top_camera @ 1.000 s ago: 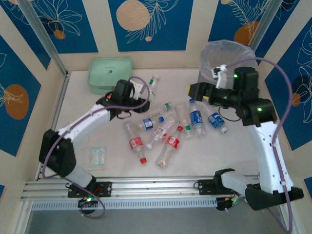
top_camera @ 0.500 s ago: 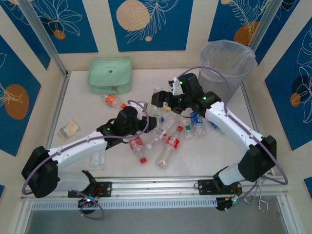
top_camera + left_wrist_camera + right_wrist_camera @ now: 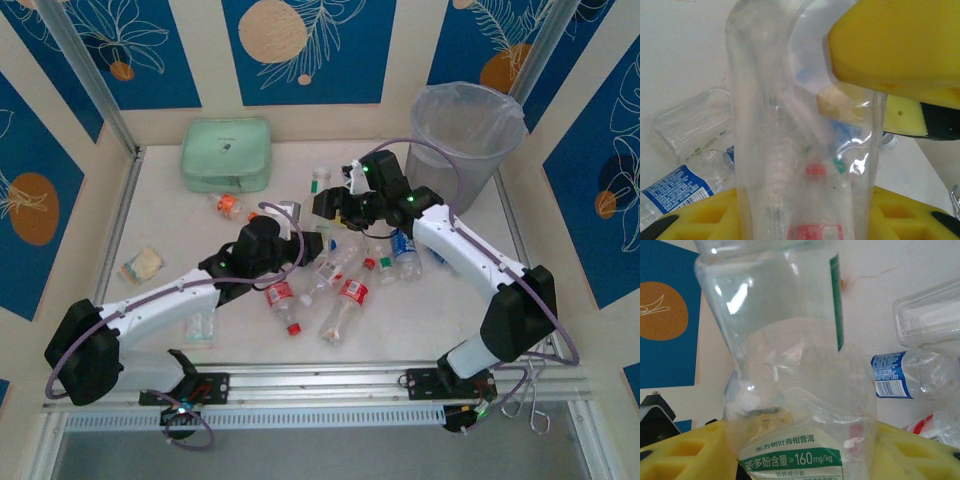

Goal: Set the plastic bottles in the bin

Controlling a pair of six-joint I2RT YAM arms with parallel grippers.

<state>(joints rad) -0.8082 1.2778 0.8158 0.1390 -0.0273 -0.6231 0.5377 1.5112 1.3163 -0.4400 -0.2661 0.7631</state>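
Likely bound for round translucent plastic bin (image 3: 468, 125): left claw (image 3: 850, 130) clamped green-labelled clear plastic bottle (image 3: 790, 125); right claw (image 3: 800, 455) gripped same bottle (image 3: 790, 365).

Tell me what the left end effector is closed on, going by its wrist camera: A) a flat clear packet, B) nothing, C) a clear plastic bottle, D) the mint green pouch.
C: the left end effector is shut on a clear plastic bottle, which sits pinched between its yellow pads.
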